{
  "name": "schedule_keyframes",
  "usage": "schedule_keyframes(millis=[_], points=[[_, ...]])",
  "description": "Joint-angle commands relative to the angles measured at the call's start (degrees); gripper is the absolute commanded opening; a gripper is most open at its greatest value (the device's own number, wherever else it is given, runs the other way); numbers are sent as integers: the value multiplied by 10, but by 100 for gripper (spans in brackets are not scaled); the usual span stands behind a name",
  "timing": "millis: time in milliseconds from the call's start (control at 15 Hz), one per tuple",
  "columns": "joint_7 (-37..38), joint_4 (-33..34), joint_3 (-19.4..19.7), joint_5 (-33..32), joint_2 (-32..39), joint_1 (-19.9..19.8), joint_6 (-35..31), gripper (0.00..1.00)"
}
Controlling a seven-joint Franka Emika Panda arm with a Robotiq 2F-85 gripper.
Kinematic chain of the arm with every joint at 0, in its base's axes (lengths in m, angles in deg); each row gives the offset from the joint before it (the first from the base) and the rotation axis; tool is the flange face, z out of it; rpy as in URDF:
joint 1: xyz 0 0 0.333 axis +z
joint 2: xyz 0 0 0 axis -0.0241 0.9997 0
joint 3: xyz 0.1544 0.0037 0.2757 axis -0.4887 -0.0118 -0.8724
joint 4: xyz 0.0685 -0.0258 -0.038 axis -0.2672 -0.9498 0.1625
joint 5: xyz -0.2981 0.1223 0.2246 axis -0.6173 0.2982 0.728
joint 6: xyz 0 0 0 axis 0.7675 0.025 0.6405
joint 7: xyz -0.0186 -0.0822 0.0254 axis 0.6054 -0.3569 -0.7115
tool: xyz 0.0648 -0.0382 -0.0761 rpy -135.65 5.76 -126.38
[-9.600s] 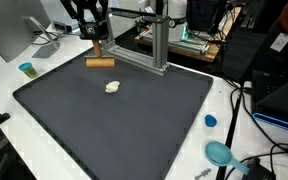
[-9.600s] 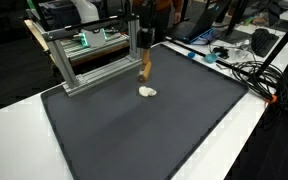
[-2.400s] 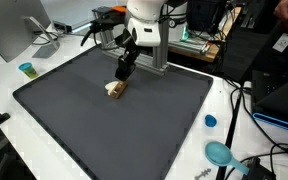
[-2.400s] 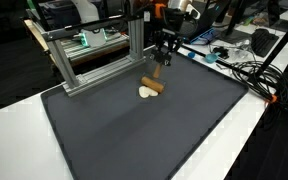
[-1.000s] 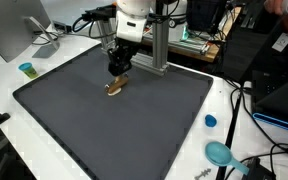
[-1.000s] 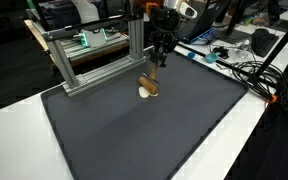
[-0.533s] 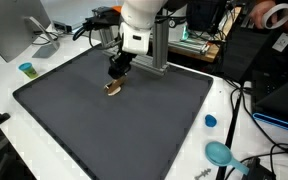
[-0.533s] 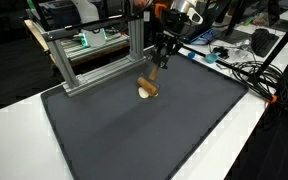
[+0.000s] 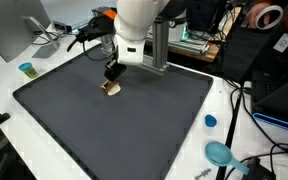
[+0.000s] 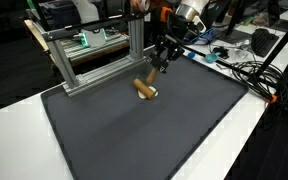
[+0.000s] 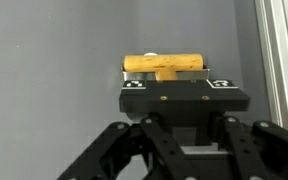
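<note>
My gripper (image 9: 112,71) (image 10: 161,62) is shut on the short stem of a wooden T-shaped piece (image 9: 110,87) (image 10: 143,86), low over the dark mat (image 9: 124,130). In the wrist view the piece's round crossbar (image 11: 164,65) lies crosswise just beyond my gripper (image 11: 174,92), its stem running back between the jaws. A small white lump (image 10: 152,92) lies on the mat right by the crossbar; in the wrist view only a sliver of the lump (image 11: 151,55) shows behind the wood. The fingertips are hidden by the black gripper body.
An aluminium frame (image 9: 160,50) (image 10: 89,62) stands at the mat's back edge, close behind the gripper. A blue cup (image 9: 26,69), a blue cap (image 9: 210,121) and a teal scoop (image 9: 221,153) sit on the white table. Cables (image 10: 246,72) lie beside the mat.
The gripper has moved down and across towards the mat with the wooden piece in it, and the crossbar now sits against the white lump. The jaws stay shut.
</note>
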State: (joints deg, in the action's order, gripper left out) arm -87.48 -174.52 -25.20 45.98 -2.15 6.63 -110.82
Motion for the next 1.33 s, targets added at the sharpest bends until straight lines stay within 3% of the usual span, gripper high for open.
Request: schedule_keyframes(millis=[0, 333, 1000, 1267], points=[[10, 27, 4, 4, 45, -9, 3, 22], [66, 40, 17, 12, 49, -16, 10, 22], [111, -76, 38, 198, -205, -109, 27, 22], [123, -136, 54, 295, -328, -119, 38, 22]])
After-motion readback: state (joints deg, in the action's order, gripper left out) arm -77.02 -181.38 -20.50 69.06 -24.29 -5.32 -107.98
